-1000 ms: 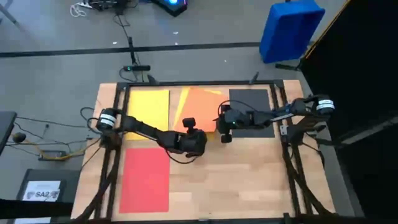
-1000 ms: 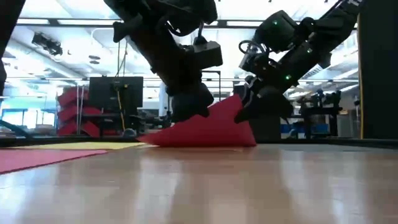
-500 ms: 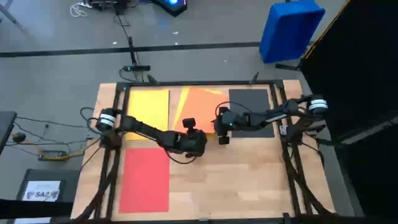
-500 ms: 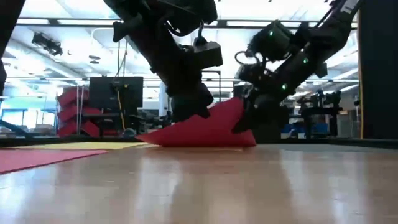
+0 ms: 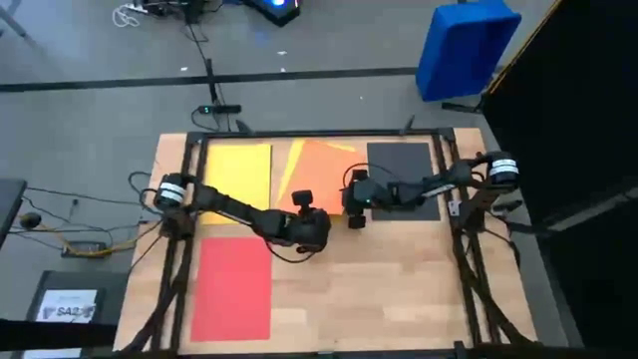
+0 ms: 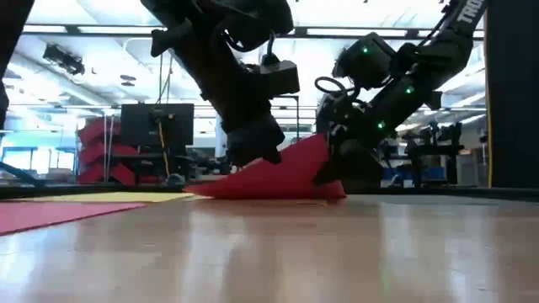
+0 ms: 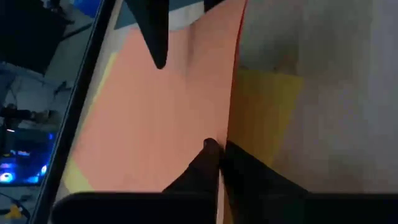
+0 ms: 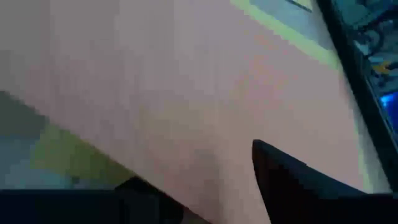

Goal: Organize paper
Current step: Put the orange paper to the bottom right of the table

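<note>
This is a robotics lab or workshop in a large open hall; the wooden table (image 5: pixel 399 289) stands in a black metal frame on a grey concrete floor (image 5: pixel 90 120), with loose cables (image 5: pixel 70 234) trailing beside it and a blue plastic bin (image 5: pixel 466 47) set on the floor. Beyond the table, the low view shows long ceiling strip lights (image 6: pixel 101 30), a dark monitor (image 6: pixel 156 126) and stacked red items (image 6: pixel 105 156); more equipment fills the background.

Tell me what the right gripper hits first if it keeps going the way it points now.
Most likely the orange sheet: the right gripper points across the table's middle toward the left gripper, which pinches that sheet's lifted edge. The sheet fills the right wrist view just past the fingers, though depth is unclear.
</note>
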